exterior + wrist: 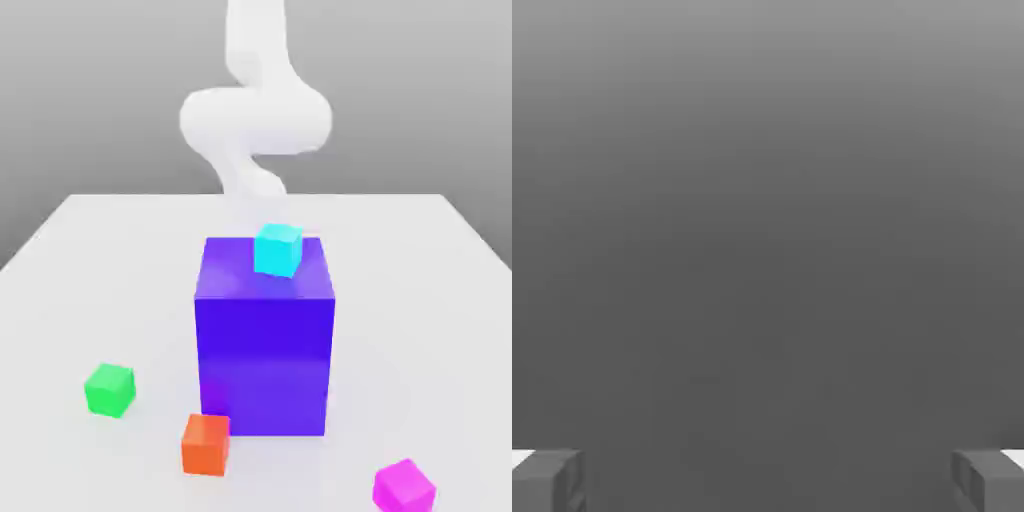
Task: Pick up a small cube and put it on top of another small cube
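Resting on the white table [90,250] at the near corner on the exterior view's right, the pink cube [404,487] sits flat on one face, turned so that a vertical edge faces the camera; with all sides alike, it has no long axis to speak of. It lies well apart from the green cube [109,389], which sits flat on the table toward the exterior view's left, also turned slightly so two side faces show.

Between the two, nearer the green one, an orange cube [206,443] stands just in front of the lower left corner of a big blue block [265,345], close to touching it or touching; which one cannot be told. The block stands upright at the middle of the table, far larger than any cube. On its top, toward the back and the exterior view's right, a cyan cube [277,249] sits with one corner turned to the camera.

Behind the block the white arm [255,120] rises in a bend, well away from the pink cube. In the hand view the gripper [768,480] has its two grey fingers [547,480] spread wide at opposite edges, holding nothing, with only plain grey background between them.
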You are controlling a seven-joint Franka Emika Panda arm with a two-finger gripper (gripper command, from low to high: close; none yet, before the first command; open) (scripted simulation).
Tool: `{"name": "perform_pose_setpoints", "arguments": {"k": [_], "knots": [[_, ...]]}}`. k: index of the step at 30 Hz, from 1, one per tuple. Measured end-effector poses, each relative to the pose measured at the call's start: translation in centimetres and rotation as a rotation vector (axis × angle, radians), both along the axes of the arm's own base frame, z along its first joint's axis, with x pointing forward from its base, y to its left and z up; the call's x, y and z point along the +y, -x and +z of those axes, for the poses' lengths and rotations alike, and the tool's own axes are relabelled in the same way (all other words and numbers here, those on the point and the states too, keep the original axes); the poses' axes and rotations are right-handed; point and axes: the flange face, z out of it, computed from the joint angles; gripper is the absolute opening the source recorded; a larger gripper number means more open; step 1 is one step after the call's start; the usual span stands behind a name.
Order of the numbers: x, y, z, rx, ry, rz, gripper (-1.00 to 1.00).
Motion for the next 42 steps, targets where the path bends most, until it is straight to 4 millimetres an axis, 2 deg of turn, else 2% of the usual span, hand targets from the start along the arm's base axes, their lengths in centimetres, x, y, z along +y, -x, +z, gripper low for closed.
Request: {"name": "perform_pose_setpoints", "arguments": {"k": [3,7,11,15,21,28,32,33,38,39,40,42], "knots": [[1.4,-3.8,-4.3,0.082,-0.008,0.054,0.00],[3.7,-7.8,-10.4,0.186,-0.009,0.118,0.00],[6.3,-10.7,-17.0,0.289,0.001,0.177,0.00],[9.0,-12.5,-24.0,0.390,0.023,0.230,0.00],[13.3,-13.0,-34.9,0.537,0.080,0.313,0.00],[15.8,-11.1,-47.4,0.696,0.175,0.375,0.00],[16.0,-10.8,-53.2,0.714,0.189,0.384,0.00],[16.0,-10.8,-54.5,0.715,0.189,0.384,-1.00],[16.0,-10.8,-54.5,0.715,0.190,0.384,-1.00],[16.0,-10.7,-55.1,0.715,0.190,0.384,-1.00],[16.0,-10.7,-54.7,0.715,0.190,0.384,-1.00],[16.1,-10.8,-52.6,0.715,0.191,0.385,-1.00]]}}
